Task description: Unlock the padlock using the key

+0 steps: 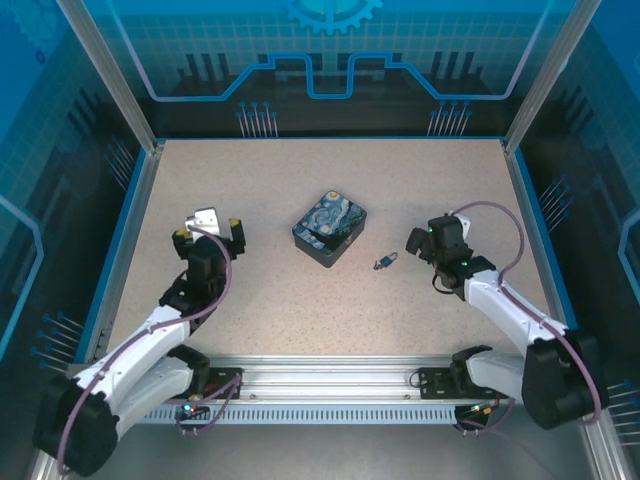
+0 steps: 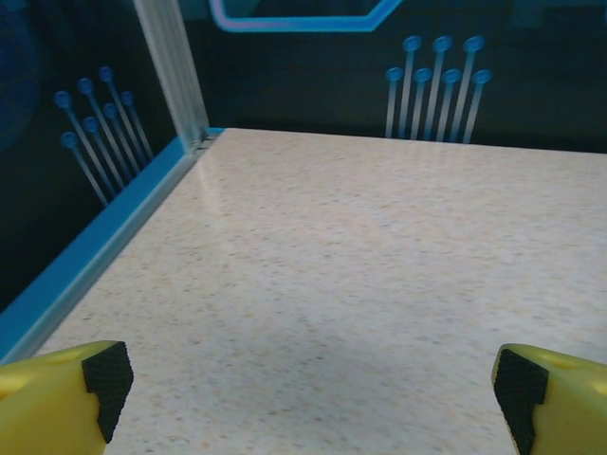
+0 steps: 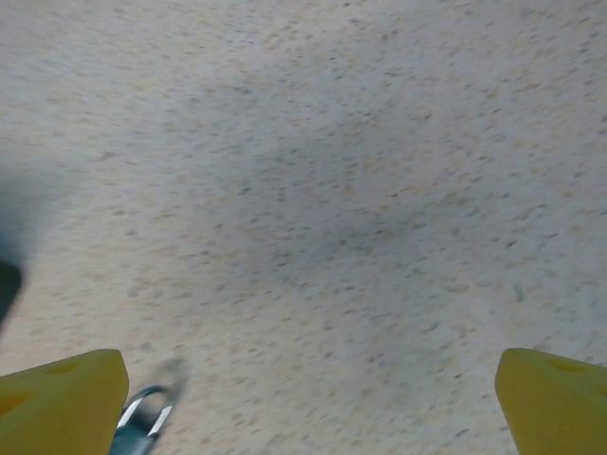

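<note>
The left gripper (image 1: pixel 207 230) hangs over the speckled beige tabletop (image 1: pixel 270 300) with its jaws spread wide. In the left wrist view the left gripper (image 2: pixel 313 384) has its two yellow fingers (image 2: pixel 52 398), each tipped with a black pad, at opposite bottom corners, with bare tabletop between them. Ahead of it and to one side runs the blue rim (image 2: pixel 90 251) of the tabletop.

The chunky rectangular box (image 1: pixel 330 228), its face printed with a dark blue swirling night sky with yellow spots and its sides dark, lies flat on the tabletop between the two grippers. It is well apart from the left gripper and somewhat nearer the right one.

The right gripper (image 1: pixel 420 243) is low over the tabletop and turned towards the box. In the right wrist view the right gripper (image 3: pixel 308 403) is also wide apart, holding nothing, with a soft shadow on the surface ahead of it. The small blue padlock with a silvery shackle lies on the tabletop just off the right gripper, on its box side, and clear of the box. From the right wrist the padlock's shackle appears as a silvery loop just beside the inner edge of one yellow finger. Whether they touch cannot be told.
</note>
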You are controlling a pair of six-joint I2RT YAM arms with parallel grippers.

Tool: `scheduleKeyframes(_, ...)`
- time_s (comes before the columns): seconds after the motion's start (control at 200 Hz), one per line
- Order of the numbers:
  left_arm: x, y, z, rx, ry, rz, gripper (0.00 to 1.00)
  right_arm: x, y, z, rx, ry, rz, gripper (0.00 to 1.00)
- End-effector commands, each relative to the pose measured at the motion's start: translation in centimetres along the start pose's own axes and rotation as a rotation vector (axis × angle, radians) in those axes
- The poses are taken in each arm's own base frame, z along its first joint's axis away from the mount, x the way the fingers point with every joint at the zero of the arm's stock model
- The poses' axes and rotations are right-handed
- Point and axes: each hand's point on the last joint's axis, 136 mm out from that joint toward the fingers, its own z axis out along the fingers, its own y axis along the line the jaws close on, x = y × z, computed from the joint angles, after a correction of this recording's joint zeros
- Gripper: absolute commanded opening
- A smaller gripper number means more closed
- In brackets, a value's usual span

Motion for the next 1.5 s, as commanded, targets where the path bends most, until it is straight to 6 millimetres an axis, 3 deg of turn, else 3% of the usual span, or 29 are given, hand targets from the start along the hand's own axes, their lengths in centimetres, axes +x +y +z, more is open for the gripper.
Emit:
scheduleKeyframes(0.0,0.6,0.9,2.1,-0.036,-0.030,-0.015,0.99,-3.5,-1.0,-0.1,0.115,-0.153,-0.033,1.00)
scheduleKeyframes(0.125,3.5,1.1,4.4,-0.071,0.018,-0.015,0.99,-5.2,0.2,-0.8,0.094,-0.266,-0.091,1.00)
scheduleKeyframes(0.215,4.7,0.7,5.4,-0.071,0.015,0.001,0.99,-6.2,-0.4,-0.9,0.149,-0.306,-0.143,1.00)
scheduleKeyframes(0.4,4.2,-0.4,6.8,-0.026,-0.038,0.007,0.99,-7.6,-0.1,-0.2,0.165,-0.353,-0.279,1.00)
scheduleKeyframes(0.545,4.5,-0.8,7.7,0.002,-0.051,0.018,0.99,-6.9,-0.2,1.9,0.172,-0.359,-0.328,1.00)
scheduleKeyframes(0.645,4.9,-0.6,8.1,0.016,-0.066,-0.001,0.99,-5.6,0.9,3.1,0.080,-0.369,-0.353,1.00)
scheduleKeyframes(0.82,5.5,-1.8,8.7,0.103,-0.015,0.014,0.99,-5.3,2.2,3.2,-0.011,-0.383,-0.414,1.00)
scheduleKeyframes(0.915,5.6,-1.9,8.8,0.109,-0.011,0.014,0.99,-5.9,1.3,2.7,-0.005,-0.444,-0.397,1.00)
scheduleKeyframes(1.056,5.9,-1.9,9.0,0.141,0.003,-0.003,0.99,-6.0,-1.8,3.3,-0.007,-0.498,-0.255,1.00)
scheduleKeyframes(1.136,7.2,-2.1,9.3,0.174,0.036,-0.017,0.99,-5.8,-0.7,3.4,-0.067,-0.497,-0.302,1.00)
scheduleKeyframes(1.176,6.5,-2.1,9.6,0.174,-0.036,-0.006,0.99,-5.2,0.4,3.8,-0.124,-0.471,-0.349,1.00)
scheduleKeyframes(1.251,7.2,-2.2,9.9,0.190,0.063,-0.026,0.99,-4.6,2.2,5.0,-0.194,-0.480,-0.422,1.00)
scheduleKeyframes(1.316,7.1,-1.9,10.2,0.205,0.057,-0.049,0.99,-4.3,2.2,6.1,-0.206,-0.361,-0.409,1.00)
scheduleKeyframes(1.496,7.2,-1.7,10.4,0.222,0.069,-0.071,0.99,-4.7,1.9,6.3,-0.231,-0.372,-0.383,1.00)
